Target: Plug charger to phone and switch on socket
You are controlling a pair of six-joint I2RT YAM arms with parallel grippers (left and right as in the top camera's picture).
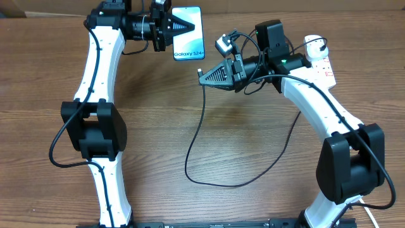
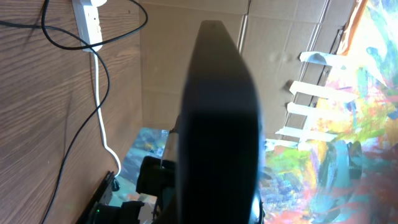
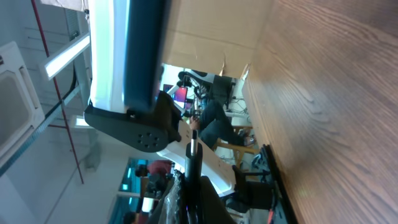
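Left tool (image 1: 192, 26) clamped on phone (image 1: 190, 44), upper centre; right tool (image 1: 201, 76) clamped on charger (image 1: 204, 98) tip, which should meet the port squarely.

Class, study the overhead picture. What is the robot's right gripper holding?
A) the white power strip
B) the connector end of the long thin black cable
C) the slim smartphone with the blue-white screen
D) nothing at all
B: the right gripper is shut on the connector end of the long thin black cable, which trails down from its fingertips, while the slim smartphone is in the left gripper.
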